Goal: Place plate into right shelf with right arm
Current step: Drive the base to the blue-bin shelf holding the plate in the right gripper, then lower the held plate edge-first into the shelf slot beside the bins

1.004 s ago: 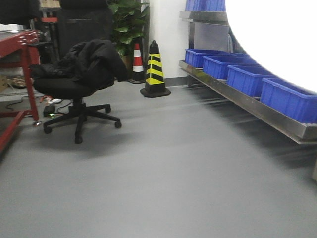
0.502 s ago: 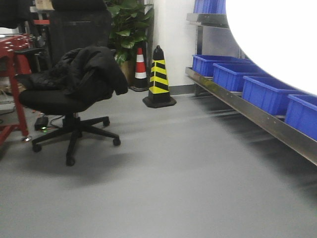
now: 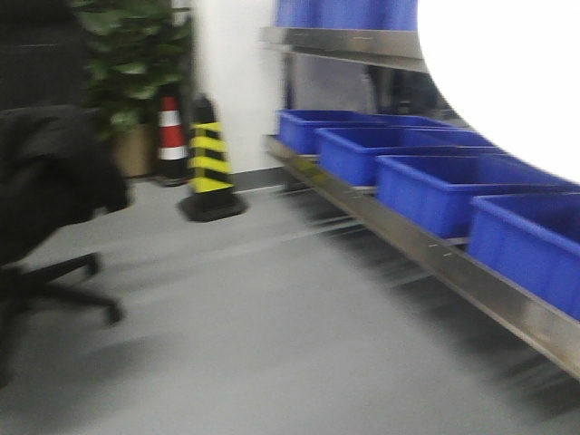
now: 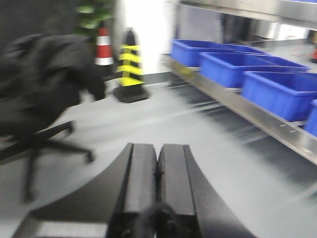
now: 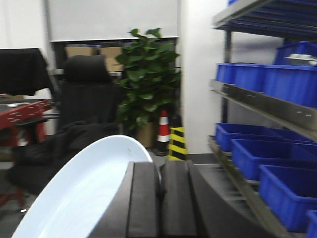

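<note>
One pale bluish plate [image 5: 84, 193] is tilting, pinched by the right gripper [image 5: 159, 173]; left gripper [image 4: 157, 158] is pressing together; floor [image 3: 272, 344] is lying open beside the right shelf [image 3: 435, 258].

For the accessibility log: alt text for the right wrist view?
The right arm's black two-finger gripper, closed on the rim of a round pale-blue-white plate, faces a blurred room. Blue plastic bins sit on a stainless-steel rack shelf at right; a leafy potted plant and striped traffic cones stand behind.
</note>
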Controlling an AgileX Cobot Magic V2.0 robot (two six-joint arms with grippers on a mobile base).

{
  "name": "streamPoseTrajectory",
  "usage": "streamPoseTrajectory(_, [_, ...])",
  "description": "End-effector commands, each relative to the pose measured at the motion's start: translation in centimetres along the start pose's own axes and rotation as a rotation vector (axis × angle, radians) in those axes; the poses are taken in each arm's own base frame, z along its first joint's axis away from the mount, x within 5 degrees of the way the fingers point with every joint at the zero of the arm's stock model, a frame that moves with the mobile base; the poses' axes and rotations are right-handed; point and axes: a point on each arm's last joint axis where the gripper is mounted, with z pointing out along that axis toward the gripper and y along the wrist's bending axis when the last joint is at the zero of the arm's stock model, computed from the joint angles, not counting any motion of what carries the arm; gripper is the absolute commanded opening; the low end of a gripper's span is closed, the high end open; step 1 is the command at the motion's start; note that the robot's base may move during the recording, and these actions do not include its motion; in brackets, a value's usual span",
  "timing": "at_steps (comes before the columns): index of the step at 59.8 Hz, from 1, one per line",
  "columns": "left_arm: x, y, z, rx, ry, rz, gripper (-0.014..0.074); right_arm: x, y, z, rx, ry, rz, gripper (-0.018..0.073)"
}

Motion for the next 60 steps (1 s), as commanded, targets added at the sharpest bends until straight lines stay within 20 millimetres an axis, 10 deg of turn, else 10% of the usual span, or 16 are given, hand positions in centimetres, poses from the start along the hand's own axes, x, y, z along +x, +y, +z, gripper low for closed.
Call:
streamPoseTrajectory(1, [-0.55, 0.00, -0.04, 0.002, -0.085, -0.009, -0.0047, -1.58, -0.37, 0.07, 0.051, -0.082, 0.005, 0.0055])
streamPoseTrajectory(60, [-0.55, -0.01, -0.04, 0.004, -0.085, -0.009, -0.0047, -1.58, -0.37, 0.07, 0.051, -0.082, 0.005, 0.0055])
